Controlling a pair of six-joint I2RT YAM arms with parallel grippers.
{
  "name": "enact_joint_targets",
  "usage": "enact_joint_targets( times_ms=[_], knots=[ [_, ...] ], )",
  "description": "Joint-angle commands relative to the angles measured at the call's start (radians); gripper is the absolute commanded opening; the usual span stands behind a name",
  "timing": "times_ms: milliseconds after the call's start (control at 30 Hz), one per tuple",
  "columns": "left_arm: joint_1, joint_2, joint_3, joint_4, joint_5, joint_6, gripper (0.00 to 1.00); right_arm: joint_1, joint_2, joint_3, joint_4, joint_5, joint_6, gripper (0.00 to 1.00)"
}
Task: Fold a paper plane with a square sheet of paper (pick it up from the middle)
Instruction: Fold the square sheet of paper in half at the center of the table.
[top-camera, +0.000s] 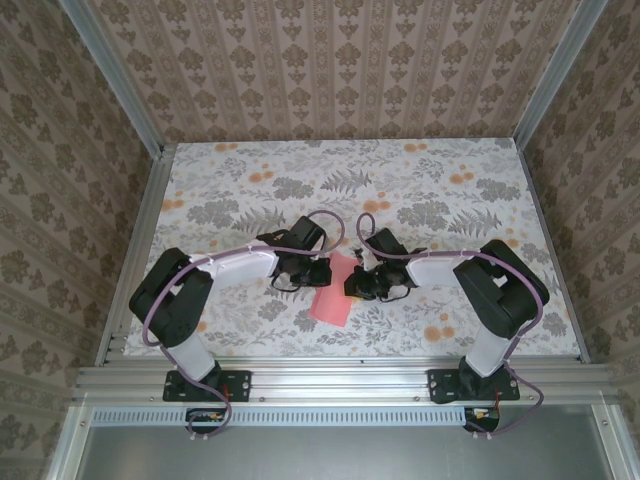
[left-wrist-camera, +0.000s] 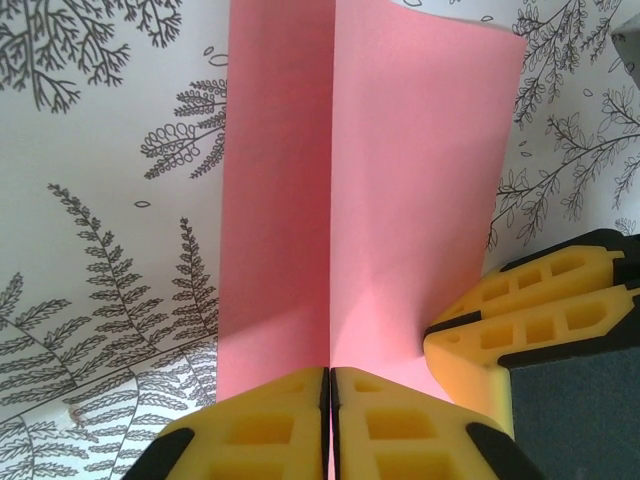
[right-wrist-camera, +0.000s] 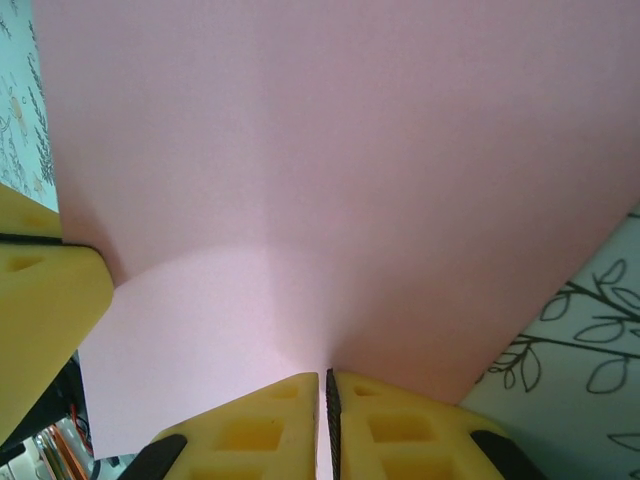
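— How are the fingers of the left gripper (left-wrist-camera: 328, 425) found?

— They are seen pressed flat together. The sheet of paper (left-wrist-camera: 420, 200) is pinched in the seam between them, just where its centre crease (left-wrist-camera: 331, 200) runs in.

— And the right gripper (right-wrist-camera: 322, 430)?

— Its yellow fingers (right-wrist-camera: 400, 430) are likewise clamped together, and an edge of the sheet is caught between them.

— How is the sheet shaped?

— In the left wrist view a straight crease is seen down its middle, with a salmon-pink panel spread to each side. In the right wrist view the paper is bowed upward over the fingers.

— How are the grippers placed about the sheet?

— In the top view the left gripper is set at the sheet's left side and the right gripper at its right side. Both are towards its far end, so the sheet is held between them. In the left wrist view both fingers of the right gripper are seen at the sheet's right edge.

— What is found around the sheet?

— The fern-printed tabletop (top-camera: 450, 200) is spread beneath it and on every side. Whether the sheet's near end is touching that surface cannot be told. The metal rail (top-camera: 340, 372) is seen near the sheet, on its near side.
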Motion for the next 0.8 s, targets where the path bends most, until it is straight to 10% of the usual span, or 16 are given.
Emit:
enact_joint_targets(
  times_ms=[0,767],
  knots=[
    [0.012,0.021,0.015,0.016,0.043,0.000,0.11,-0.005,0.015,0.017,-0.062,0.052,-0.021,0.15],
    [0.012,-0.026,-0.036,0.071,-0.080,-0.110,0.00,-0.004,-0.128,0.024,-0.115,0.060,0.034,0.17]
  ],
)
